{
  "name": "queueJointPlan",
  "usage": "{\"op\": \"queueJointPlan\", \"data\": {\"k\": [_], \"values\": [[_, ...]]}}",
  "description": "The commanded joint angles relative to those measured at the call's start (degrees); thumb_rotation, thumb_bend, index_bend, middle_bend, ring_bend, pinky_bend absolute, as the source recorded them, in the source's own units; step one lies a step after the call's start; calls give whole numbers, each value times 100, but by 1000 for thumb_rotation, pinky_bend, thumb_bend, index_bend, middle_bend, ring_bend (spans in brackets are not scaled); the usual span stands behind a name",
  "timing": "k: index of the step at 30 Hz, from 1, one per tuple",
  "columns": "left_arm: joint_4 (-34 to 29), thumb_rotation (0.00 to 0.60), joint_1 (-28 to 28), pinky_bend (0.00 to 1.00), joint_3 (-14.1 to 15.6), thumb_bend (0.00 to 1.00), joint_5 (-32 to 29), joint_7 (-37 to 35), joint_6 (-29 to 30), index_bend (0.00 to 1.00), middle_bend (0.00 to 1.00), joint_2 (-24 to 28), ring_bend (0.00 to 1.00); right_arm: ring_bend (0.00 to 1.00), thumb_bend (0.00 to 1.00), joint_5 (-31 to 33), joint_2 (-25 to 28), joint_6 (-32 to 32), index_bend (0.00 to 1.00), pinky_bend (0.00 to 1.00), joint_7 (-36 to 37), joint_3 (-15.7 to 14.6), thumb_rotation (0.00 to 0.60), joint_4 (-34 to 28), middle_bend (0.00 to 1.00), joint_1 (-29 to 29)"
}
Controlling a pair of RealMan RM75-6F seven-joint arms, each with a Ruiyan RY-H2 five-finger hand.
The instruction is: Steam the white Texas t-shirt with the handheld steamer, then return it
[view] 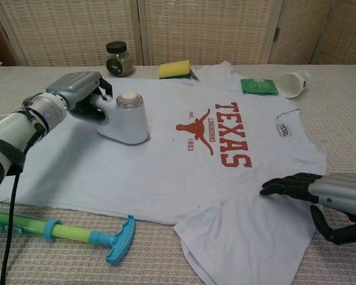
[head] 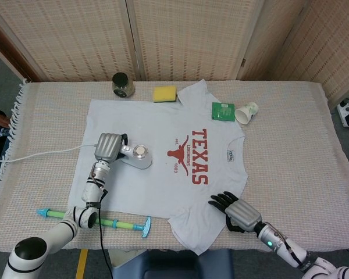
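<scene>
We read on the t-shirt (view: 184,160) chest print: "TEXAS" | "LONGHORNS" | "est. 1883", all in red | neck label (view: 283,129): too small for us to read
</scene>
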Motion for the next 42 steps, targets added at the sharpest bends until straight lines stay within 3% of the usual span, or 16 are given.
{"op": "queueJointPlan", "data": {"k": [1, 14, 19, 28, 42], "values": [[347, 600, 111, 832, -44, 665, -124, -210, -180, 926, 1000, -69, 897, 0, 1000, 3, -5, 0, 0, 0, -3, -3, 376, -5, 0, 7], [1332, 600, 542, 832, -320, 663, -523, -734, -678, 926, 1000, 158, 895, 0, 1000, 35, 10, 21, 0, 0, -94, -22, 374, -102, 0, 31], [1327, 600, 706, 832, -396, 663, -550, -1107, -636, 924, 1000, 388, 895, 0, 1000, 40, 15, 34, 0, 0, -120, -25, 375, -126, 0, 38], [277, 600, 978, 833, -64, 662, 12, -1531, 171, 924, 1000, 805, 895, 0, 1000, -13, 23, 85, 0, 0, -63, -66, 377, -103, 0, 43], [-1817, 600, 1022, 832, 590, 662, 991, -663, 1110, 923, 1000, 1126, 895, 0, 1000, -37, 19, 159, 0, 0, -3, -108, 373, -64, 0, 18]]}}
